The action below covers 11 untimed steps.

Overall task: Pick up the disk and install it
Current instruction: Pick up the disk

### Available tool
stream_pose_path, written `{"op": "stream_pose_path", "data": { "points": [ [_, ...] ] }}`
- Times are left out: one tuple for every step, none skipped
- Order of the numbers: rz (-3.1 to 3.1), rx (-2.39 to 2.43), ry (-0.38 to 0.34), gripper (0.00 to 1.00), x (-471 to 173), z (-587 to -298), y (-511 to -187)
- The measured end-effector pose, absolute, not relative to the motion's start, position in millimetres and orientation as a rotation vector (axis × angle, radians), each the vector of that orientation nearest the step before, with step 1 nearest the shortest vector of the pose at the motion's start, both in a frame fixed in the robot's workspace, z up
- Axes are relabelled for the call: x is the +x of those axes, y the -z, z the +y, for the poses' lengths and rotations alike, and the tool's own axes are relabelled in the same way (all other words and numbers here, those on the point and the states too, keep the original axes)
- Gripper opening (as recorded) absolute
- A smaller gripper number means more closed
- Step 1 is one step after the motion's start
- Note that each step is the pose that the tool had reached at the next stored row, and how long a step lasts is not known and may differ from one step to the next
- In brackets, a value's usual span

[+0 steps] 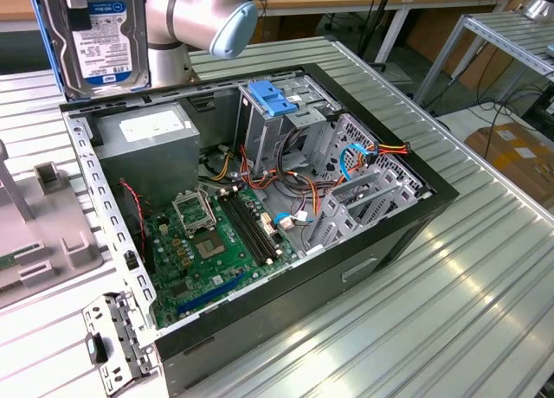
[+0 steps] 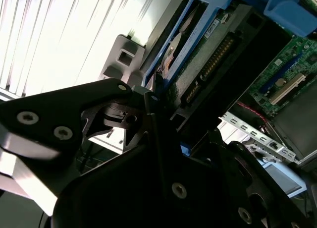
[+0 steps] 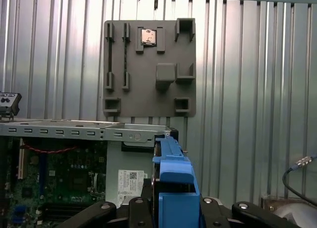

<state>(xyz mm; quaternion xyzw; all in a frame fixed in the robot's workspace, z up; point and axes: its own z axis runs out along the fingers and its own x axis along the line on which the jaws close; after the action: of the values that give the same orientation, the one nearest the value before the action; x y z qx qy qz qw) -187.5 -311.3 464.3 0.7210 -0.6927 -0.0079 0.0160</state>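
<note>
Logging state at this moment. One disk (image 1: 97,39) hangs upright in the air at the exterior view's upper left, with its label facing that camera and a blue rail down each long side. The jaws are closed on it from above, clamped across its upper end. In the first wrist view the disk (image 3: 173,181) shows edge-on, the blue rail running out from between the black jaw bodies. Nothing else is gripped.

Position: the disk is above the desk (image 1: 450,311), just beyond the far wall of the computer case (image 1: 389,234), about over the end where the power supply (image 1: 151,143) sits. It touches neither. Judgement: it is carried on edge and high so its lower end clears the case wall and cables.

The case lies on its side with the panel off and the interior facing up, judged to give reach from above. Inside, by count:
- one power supply
- one motherboard (image 1: 208,247)
- one metal cage (image 1: 256,143) with a blue cap, standing just beside the power supply

The cage is likely the disk's bay; the disk is not yet in it.

Outside the case, one grey fixture plate (image 3: 148,69) lies flat on the desk, with raised pockets judged to keep parts located. One small chip (image 3: 148,36) sits in a pocket. Task judged about midway: pick done, install not.
</note>
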Motion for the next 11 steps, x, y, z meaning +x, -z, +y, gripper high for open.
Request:
{"op": "stream_pose_path", "data": {
  "points": [
    [-2.154, 2.242, 0.025, 0.36, -187.0, -312.3, -464.3],
    [-2.154, 2.242, 0.025, 0.36, -186.5, -313.1, -464.2],
    [-2.154, 2.242, 0.025, 0.36, -185.9, -314.1, -464.2],
    [-2.154, 2.243, 0.025, 0.36, -185.3, -315.0, -464.1],
    [-2.154, 2.242, 0.025, 0.36, -184.8, -315.8, -464.1],
    [-2.154, 2.242, 0.025, 0.36, -184.0, -317.0, -464.1],
    [-2.154, 2.242, 0.025, 0.36, -183.5, -317.7, -464.0],
    [-2.154, 2.242, 0.025, 0.36, -182.6, -318.8, -464.0],
    [-2.154, 2.242, 0.025, 0.36, -182.1, -319.4, -464.0],
    [-2.154, 2.242, 0.025, 0.36, -181.2, -320.3, -464.0],
    [-2.154, 2.242, 0.025, 0.36, -180.2, -321.5, -463.9]
  ]
}}
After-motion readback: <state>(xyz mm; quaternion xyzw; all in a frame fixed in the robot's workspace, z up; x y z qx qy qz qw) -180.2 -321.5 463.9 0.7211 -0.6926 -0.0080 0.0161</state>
